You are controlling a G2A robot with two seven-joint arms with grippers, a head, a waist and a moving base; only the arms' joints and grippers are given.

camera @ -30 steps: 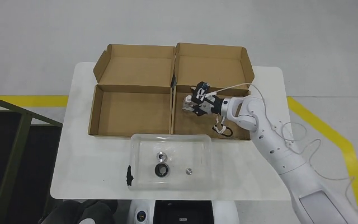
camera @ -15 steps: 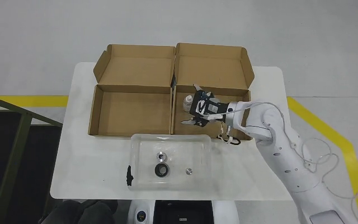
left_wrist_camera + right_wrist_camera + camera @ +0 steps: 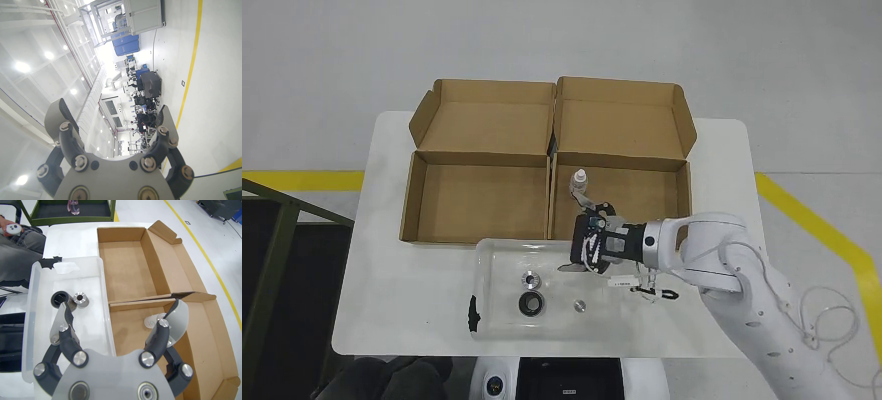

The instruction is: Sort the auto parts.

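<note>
Colleague: From above, where is your right arm?

Me: My right gripper (image 3: 580,240) hangs across the wall where the clear plastic bin (image 3: 479,262) meets the right cardboard box (image 3: 647,200). My fingers are spread wide with nothing between them. Past one fingertip, inside the bin, lie a silver collet (image 3: 531,279), a black linear bearing (image 3: 532,303) just beside it, and a small silver part (image 3: 580,306) a little apart. Beyond my other fingertip, in the box, sits the white bottle-shaped part (image 3: 580,181). The left cardboard box (image 3: 477,205) lies farther off.

Colleague: And the left wrist?

Me: My left gripper (image 3: 113,113) faces out into the hall (image 3: 132,75). Its fingers are apart and hold nothing.

Colleague: The right wrist?

Me: My fingers are wide apart, one over the bin and one over the box. The bin-side fingertip (image 3: 65,311) sits just short of the linear bearing, with the collet right beside that. My other finger partly hides the white part on the box floor, so I cannot tell whether it stands or lies.
</note>
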